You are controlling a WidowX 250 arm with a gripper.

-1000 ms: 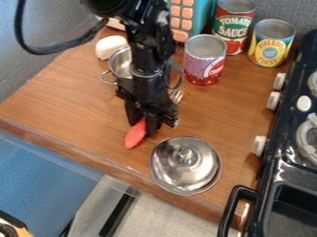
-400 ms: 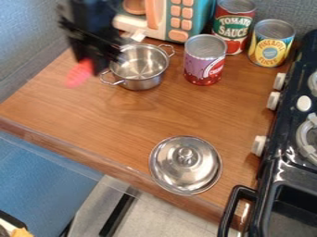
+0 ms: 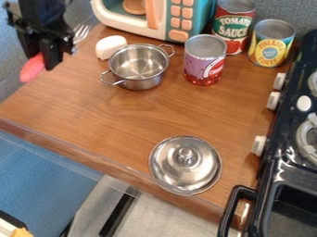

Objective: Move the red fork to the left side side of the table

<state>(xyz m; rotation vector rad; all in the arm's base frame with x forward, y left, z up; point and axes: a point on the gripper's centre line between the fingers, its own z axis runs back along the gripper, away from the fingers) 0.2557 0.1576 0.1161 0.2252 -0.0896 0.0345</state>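
Pinching the fork (image 3: 32,68) between its fingers at ten o'clock, the gripper (image 3: 42,59) has it up by the table (image 3: 142,120)'s left edge, presumably to land it clear of the pot (image 3: 143,84)!

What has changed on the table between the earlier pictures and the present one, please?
The gripper has moved from the middle of the table to the upper left of the view, carrying the red fork with it. The fork is still held and has not been let go. The pot, the lid and the purple can stayed where they were.
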